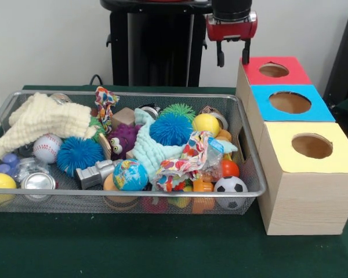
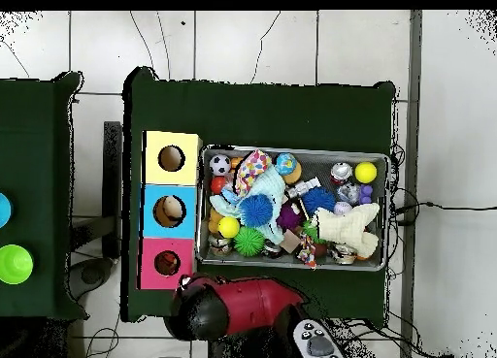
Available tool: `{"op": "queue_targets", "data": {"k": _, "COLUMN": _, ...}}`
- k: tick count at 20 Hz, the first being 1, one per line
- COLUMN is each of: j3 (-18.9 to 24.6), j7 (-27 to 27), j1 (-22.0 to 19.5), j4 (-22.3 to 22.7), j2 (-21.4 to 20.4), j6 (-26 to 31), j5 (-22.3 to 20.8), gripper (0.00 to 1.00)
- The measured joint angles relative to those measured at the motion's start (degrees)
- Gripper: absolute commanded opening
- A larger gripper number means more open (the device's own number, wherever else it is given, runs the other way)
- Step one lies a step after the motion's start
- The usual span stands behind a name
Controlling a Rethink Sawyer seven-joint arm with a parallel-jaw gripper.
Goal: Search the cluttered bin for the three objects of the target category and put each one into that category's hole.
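Note:
A wire bin holds a jumble of toys. In it I see a baseball, a soccer ball, a globe ball, yellow balls, blue spiky balls and a green spiky ball. Three wooden boxes stand beside it, each with a round hole: red, blue and yellow. My gripper hangs open and empty behind the red box's far corner, below the bin's rim. In the overhead view the arm hides it.
A cream knitted cloth, a mint cloth, a patterned cloth, cans and a purple plush toy cover other items. A second table at the overhead view's left carries a green cup.

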Motion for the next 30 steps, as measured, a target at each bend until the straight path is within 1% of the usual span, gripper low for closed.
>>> {"op": "queue_targets", "data": {"k": 1, "j3": 0.41, "j7": 0.0, "j1": -0.51, "j4": 0.12, "j2": 0.09, "j6": 0.0, "j5": -0.02, "gripper": 1.0}}
{"op": "queue_targets", "data": {"k": 3, "j3": 2.64, "j7": 0.0, "j1": -3.49, "j4": 0.76, "j2": 0.55, "j6": 0.32, "j5": -0.07, "gripper": 1.0}}
{"op": "queue_targets", "data": {"k": 5, "j3": 3.41, "j7": 0.0, "j1": -5.1, "j4": 0.89, "j2": 0.62, "j6": 0.67, "j5": -0.09, "gripper": 1.0}}
{"op": "queue_targets", "data": {"k": 6, "j3": 4.0, "j7": 0.0, "j1": -7.14, "j4": 0.87, "j2": 0.56, "j6": 1.23, "j5": -0.07, "gripper": 1.0}}
{"op": "queue_targets", "data": {"k": 10, "j3": 4.5, "j7": 0.0, "j1": -11.53, "j4": 0.87, "j2": 0.07, "j6": 2.79, "j5": -0.09, "gripper": 1.0}}
{"op": "queue_targets", "data": {"k": 12, "j3": 4.49, "j7": 0.0, "j1": -13.74, "j4": 0.86, "j2": -0.1, "j6": 3.46, "j5": -0.47, "gripper": 1.0}}
{"op": "queue_targets", "data": {"k": 13, "j3": 4.49, "j7": 0.0, "j1": -15.55, "j4": 0.83, "j2": -0.11, "j6": 3.79, "j5": -1.26, "gripper": 1.0}}
{"op": "queue_targets", "data": {"k": 16, "j3": 4.47, "j7": 0.0, "j1": -16.53, "j4": 0.65, "j2": 0.09, "j6": 3.78, "j5": -2.22, "gripper": 1.0}}
{"op": "queue_targets", "data": {"k": 19, "j3": 3.95, "j7": 0.0, "j1": -16.2, "j4": -0.54, "j2": 1.82, "j6": 3.77, "j5": -4.74, "gripper": 1.0}}
{"op": "queue_targets", "data": {"k": 22, "j3": 2.57, "j7": 0.0, "j1": -14.17, "j4": -2.44, "j2": 5.17, "j6": 2.86, "j5": -7.63, "gripper": 1.0}}
{"op": "queue_targets", "data": {"k": 23, "j3": 1.51, "j7": 0.0, "j1": -12.46, "j4": -3.68, "j2": 7.4, "j6": 1.51, "j5": -9.02, "gripper": 1.0}}
{"op": "queue_targets", "data": {"k": 26, "j3": -0.02, "j7": 0.0, "j1": -9.94, "j4": -5.31, "j2": 10.4, "j6": -0.98, "j5": -10.44, "gripper": 1.0}}
{"op": "queue_targets", "data": {"k": 28, "j3": -2.4, "j7": 0.01, "j1": -6.12, "j4": -7.64, "j2": 14.8, "j6": -5.37, "j5": -11.44, "gripper": 1.0}}
{"op": "queue_targets", "data": {"k": 30, "j3": -3.59, "j7": 0.01, "j1": -4.26, "j4": -8.83, "j2": 17.04, "j6": -7.75, "j5": -11.49, "gripper": 1.0}}
